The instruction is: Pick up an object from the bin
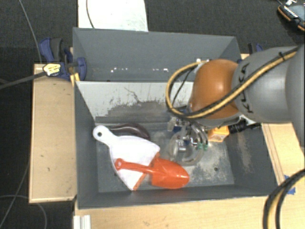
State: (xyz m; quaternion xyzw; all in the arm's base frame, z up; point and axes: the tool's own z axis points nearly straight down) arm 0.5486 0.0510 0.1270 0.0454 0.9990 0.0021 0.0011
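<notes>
Currently the grey bin [215, 170] carries a small group of things on the left and middle of its floor. A white scoop [129, 150] lies with its round handle end towards the left wall and its wide bowl towards the front. An orange scoop [167, 174] lies across it, its thin handle resting on the white bowl and its own bowl pointing right, on the bin floor. Behind the white scoop, touching it, lies a dark rounded thing [127, 128]. A small orange-yellow thing [218, 135] lies near the right wall, partly hidden under the arm.

The arm [274, 89] reaches in from the right above the bin's right half. Its wrist, with the orange cover [214, 92] and looped black and yellow cables [177, 78], points steeply down. The hand [187, 149] hangs low over the middle of the floor, just behind and beside the orange scoop's bowl, which is the nearest thing to it. Whether the hand is apart or together cannot be told, and no thing can be made out clamped in it. The white scoop lies well to its left and does not stand in its way
</notes>
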